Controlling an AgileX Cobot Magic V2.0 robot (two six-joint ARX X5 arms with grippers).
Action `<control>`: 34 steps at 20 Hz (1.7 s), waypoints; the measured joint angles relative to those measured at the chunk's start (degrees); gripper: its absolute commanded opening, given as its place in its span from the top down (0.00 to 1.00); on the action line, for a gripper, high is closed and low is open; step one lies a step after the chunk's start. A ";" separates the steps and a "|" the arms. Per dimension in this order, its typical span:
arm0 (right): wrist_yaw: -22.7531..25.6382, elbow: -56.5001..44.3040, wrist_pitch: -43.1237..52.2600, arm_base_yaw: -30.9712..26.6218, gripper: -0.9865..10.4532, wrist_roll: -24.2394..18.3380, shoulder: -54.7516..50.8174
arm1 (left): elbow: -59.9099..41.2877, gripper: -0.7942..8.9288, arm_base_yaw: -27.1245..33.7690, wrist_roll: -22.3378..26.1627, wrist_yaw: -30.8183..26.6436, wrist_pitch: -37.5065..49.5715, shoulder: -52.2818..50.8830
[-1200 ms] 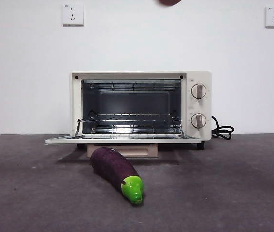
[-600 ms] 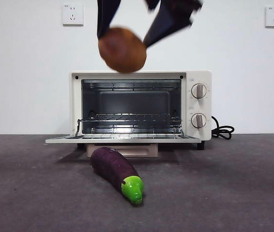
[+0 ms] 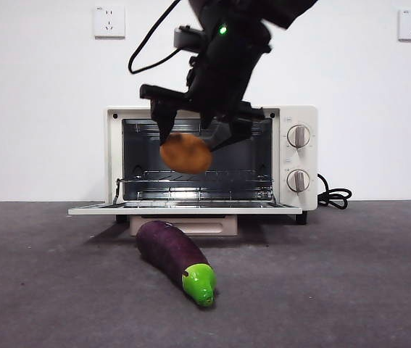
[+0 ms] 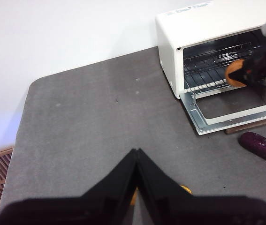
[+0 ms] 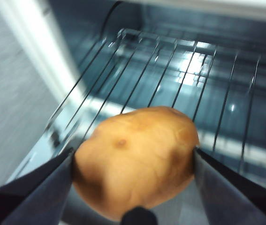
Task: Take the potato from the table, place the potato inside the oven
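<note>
Front view: right claw (image 3: 191, 141) squeezes round orange-brown potato (image 3: 185, 153) in air before open cream-white oven (image 3: 211, 161), above silver wire rack (image 3: 191, 177). Carry step. Next: push in, let go gently. Left claw (image 4: 136, 157) closed, waiting.

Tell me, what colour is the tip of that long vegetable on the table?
Bright green, on the purple eggplant; clearest in the front view.

Purple eggplant (image 3: 173, 259) with green tip lies on counter before open door. Two white wall sockets (image 3: 109, 22) high on white wall (image 3: 38, 109).
</note>
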 measured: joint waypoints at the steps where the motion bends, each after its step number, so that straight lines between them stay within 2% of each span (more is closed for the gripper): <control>1: 0.24 1.81 -0.02 -0.17 0.85 0.00 1.55 | 0.00 0.92 0.00 0.02 0.00 0.00 0.00; 7: 1.64 9.42 0.20 -2.10 0.85 2.25 8.11 | 0.00 0.92 0.00 0.37 -0.02 0.00 0.00; 11: 1.64 10.36 0.35 -3.58 0.85 4.13 8.83 | 0.00 0.92 0.00 0.37 -0.02 0.00 0.00; 12: 1.62 10.47 0.33 -4.00 0.81 4.28 8.83 | 0.00 0.92 0.00 0.37 -0.02 0.00 0.00; 15: -0.26 10.56 0.13 -4.37 0.51 4.33 8.83 | 0.00 0.92 0.00 0.39 -0.02 0.00 0.00; 16: -1.66 10.62 0.11 -4.31 0.45 4.35 8.83 | 0.00 0.92 0.00 0.39 -0.02 0.00 0.00; 20: -3.50 12.72 -4.22 -3.98 0.44 4.46 8.83 | 0.00 0.92 0.00 0.37 -0.02 0.00 0.00; 27: -1.31 23.63 -20.96 -3.98 0.44 4.37 8.94 | 0.00 0.92 0.00 0.37 -0.02 0.00 0.00; 34: -2.67 36.22 -38.95 -3.74 0.44 4.22 8.94 | 0.00 0.92 0.00 0.37 0.00 0.00 0.00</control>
